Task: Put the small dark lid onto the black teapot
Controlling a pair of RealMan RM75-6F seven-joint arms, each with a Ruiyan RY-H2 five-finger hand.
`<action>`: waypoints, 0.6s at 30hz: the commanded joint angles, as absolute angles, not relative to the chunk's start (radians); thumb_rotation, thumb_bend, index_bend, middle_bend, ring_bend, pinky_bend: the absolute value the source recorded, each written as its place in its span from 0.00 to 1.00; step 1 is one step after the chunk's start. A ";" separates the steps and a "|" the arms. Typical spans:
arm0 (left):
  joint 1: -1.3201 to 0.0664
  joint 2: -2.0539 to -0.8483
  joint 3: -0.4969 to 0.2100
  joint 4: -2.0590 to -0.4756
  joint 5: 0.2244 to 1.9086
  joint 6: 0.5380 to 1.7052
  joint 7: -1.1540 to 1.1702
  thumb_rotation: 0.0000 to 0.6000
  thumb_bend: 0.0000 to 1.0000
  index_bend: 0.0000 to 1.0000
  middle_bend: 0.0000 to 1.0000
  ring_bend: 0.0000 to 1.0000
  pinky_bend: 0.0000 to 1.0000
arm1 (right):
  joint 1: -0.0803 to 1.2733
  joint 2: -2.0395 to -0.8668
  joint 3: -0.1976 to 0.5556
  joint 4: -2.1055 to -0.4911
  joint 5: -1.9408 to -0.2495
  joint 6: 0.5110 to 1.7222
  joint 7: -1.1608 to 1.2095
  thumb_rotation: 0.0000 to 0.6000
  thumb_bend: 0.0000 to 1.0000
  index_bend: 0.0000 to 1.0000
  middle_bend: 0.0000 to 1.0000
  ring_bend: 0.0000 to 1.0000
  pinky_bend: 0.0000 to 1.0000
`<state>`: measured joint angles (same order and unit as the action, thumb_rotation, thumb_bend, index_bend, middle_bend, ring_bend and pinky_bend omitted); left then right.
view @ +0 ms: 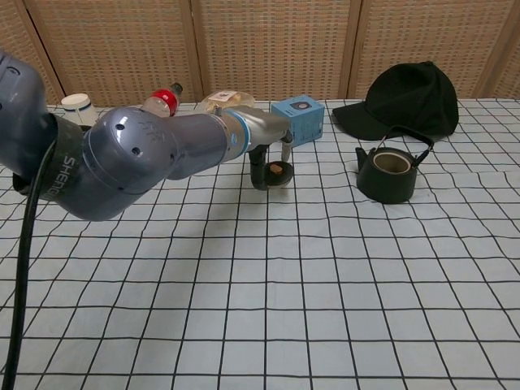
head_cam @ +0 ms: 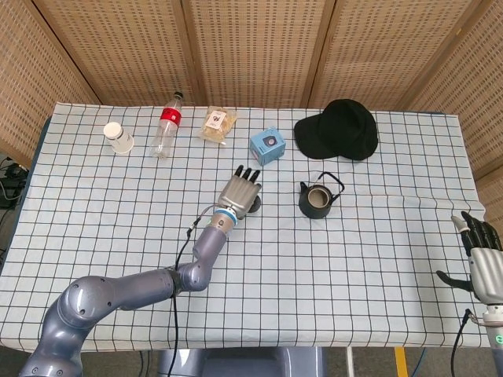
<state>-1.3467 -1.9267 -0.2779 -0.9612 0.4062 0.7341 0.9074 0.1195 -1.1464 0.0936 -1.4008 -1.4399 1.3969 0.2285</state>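
Lid [head_cam: 253,203] sits in the left hand's [head_cam: 239,191] grasp in the head view, left of the black teapot [head_cam: 317,200]; the right hand [head_cam: 485,256] hangs empty, fingers spread. Chest view: left hand [view: 270,156] holds the lid [view: 276,172] above the cloth, apart from the teapot [view: 387,174].

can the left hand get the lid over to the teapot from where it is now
Probably yes. The left hand holds the small dark lid above the cloth, and only bare checked cloth lies between it and the black teapot, whose mouth is open. The blue box sits behind that path.
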 commanded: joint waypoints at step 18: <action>-1.018 -1.502 -0.156 -1.660 0.725 1.192 0.714 1.00 0.11 0.02 0.00 0.00 0.00 | 0.113 -1.148 0.079 -1.424 -1.465 1.412 0.189 1.00 0.12 0.07 0.00 0.00 0.00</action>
<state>-1.1738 -1.6799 -0.2280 -1.4089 0.5588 1.0039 0.8058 0.1128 -1.1464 0.0805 -1.4224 -1.4637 1.4126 0.1924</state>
